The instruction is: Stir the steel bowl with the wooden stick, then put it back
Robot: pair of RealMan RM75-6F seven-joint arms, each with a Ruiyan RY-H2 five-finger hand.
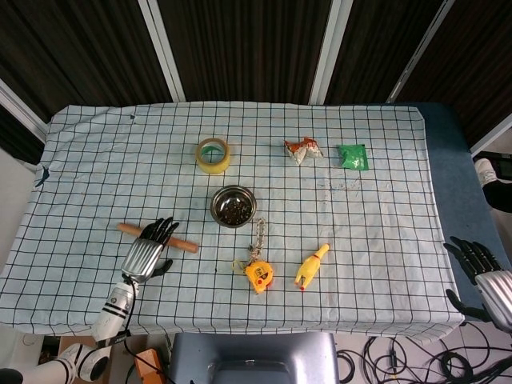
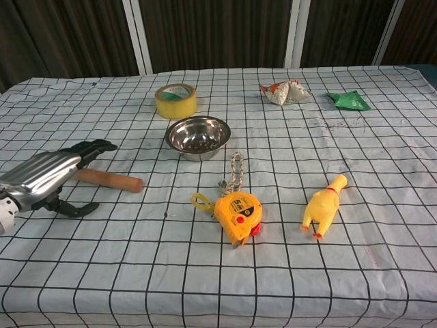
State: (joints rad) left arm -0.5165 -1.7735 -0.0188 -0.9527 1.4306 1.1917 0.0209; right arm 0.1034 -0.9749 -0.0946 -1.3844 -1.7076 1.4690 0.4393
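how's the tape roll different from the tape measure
The tape roll is a plain pale yellow ring with an open centre; the tape measure is a solid orange-yellow case with a black label and a red part at its base. The tape roll lies flat beyond the bowl; the tape measure sits on the near side of it, with a braided cord and a yellow loop attached. Both are yellowish and rest untouched on the checked cloth.

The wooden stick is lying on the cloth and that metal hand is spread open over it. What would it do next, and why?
Probably draw the left hand back toward the table edge. Its fingers are open, and the round wooden stick lies flat on the checked tablecloth, away from the steel bowl, so it looks put back.
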